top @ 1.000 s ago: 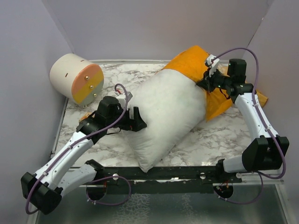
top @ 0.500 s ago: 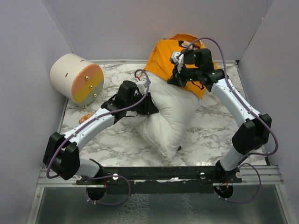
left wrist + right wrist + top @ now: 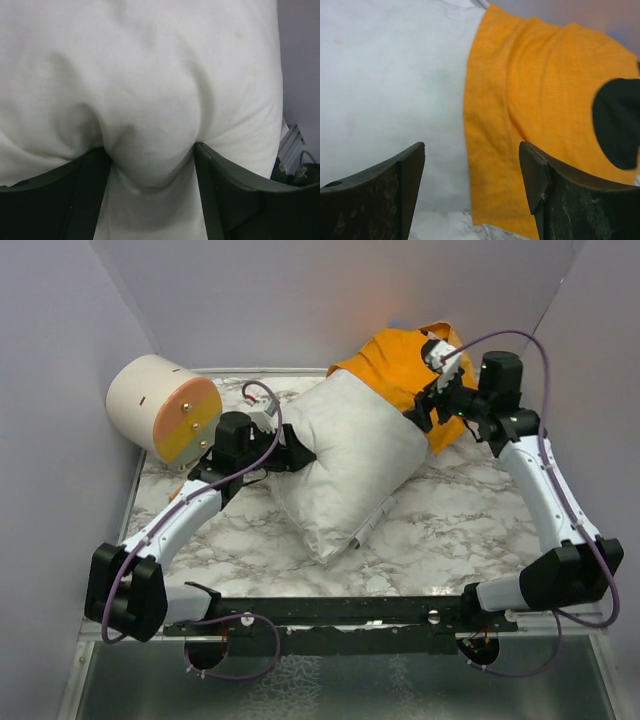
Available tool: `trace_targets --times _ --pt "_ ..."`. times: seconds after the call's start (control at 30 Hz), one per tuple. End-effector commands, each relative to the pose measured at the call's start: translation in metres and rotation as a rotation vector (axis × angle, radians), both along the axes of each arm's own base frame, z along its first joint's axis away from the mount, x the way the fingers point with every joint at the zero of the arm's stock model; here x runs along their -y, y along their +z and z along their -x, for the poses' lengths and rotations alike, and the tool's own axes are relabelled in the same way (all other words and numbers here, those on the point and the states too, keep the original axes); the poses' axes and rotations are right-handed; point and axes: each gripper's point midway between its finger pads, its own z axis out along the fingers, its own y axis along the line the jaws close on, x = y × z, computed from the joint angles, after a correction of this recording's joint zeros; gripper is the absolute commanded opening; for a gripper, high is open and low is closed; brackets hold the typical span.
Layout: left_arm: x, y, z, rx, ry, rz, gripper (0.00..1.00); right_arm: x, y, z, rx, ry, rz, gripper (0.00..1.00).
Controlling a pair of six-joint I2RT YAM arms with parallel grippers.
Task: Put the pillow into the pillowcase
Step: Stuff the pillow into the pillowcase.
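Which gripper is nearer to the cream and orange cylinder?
Left. The left gripper is at the pillow's left edge, just right of the cylinder; the right gripper is across the pillow, by the pillowcase.

The pillow (image 3: 345, 465) lies in the middle of the counter (image 3: 470, 525). Its far right end is covered by the pillowcase (image 3: 400, 365), which lies behind it at the back. A cylinder (image 3: 165, 410) lies at the far left. The left hand (image 3: 303, 458) is against the pillow's left edge, and the right hand (image 3: 417, 414) is beside the pillowcase's edge, on the right.
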Motion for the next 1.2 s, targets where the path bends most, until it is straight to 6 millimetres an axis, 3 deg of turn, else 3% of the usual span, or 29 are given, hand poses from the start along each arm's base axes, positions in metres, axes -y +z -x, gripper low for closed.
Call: trace_targets --times 0.0,0.07,0.17,0.2,0.33,0.5,0.63,0.77,0.9,1.1,1.17 --pt "-0.039 0.038 -0.011 0.157 0.126 -0.093 0.76 0.041 0.021 0.012 0.025 -0.071 -0.06 0.8" --pt "-0.045 0.052 -0.003 0.178 0.128 -0.108 0.81 0.056 0.01 0.012 0.008 -0.108 -0.048 0.86" --pt "-0.045 0.068 0.018 0.193 0.088 -0.077 0.93 0.061 -0.005 0.022 0.008 -0.11 -0.018 0.99" --pt "-0.043 0.073 0.027 0.185 0.067 -0.033 0.98 0.062 -0.013 0.024 0.004 -0.106 -0.005 1.0" --pt "-0.031 0.078 0.067 0.127 -0.034 0.118 0.99 0.08 -0.048 0.018 -0.015 -0.186 0.077 1.0" --pt "-0.038 0.038 0.091 -0.003 -0.021 0.091 0.98 0.104 -0.08 -0.004 -0.046 -0.314 0.153 0.99" --pt "-0.037 -0.002 0.101 -0.133 0.005 0.132 0.95 0.113 -0.09 -0.02 -0.023 -0.353 0.192 0.99" --pt "-0.034 -0.022 0.096 -0.164 0.04 0.175 0.96 0.112 -0.093 -0.031 -0.009 -0.341 0.192 0.97" --pt "-0.028 -0.018 0.082 -0.144 0.042 0.208 0.96 0.107 -0.091 -0.036 -0.01 -0.317 0.182 0.81" --pt "-0.022 -0.011 0.065 -0.115 0.04 0.228 0.94 0.087 -0.086 -0.019 -0.034 -0.186 0.149 0.29" --pt "-0.019 -0.009 0.059 -0.11 0.035 0.231 0.91 0.077 -0.081 -0.008 -0.045 -0.122 0.127 0.18"
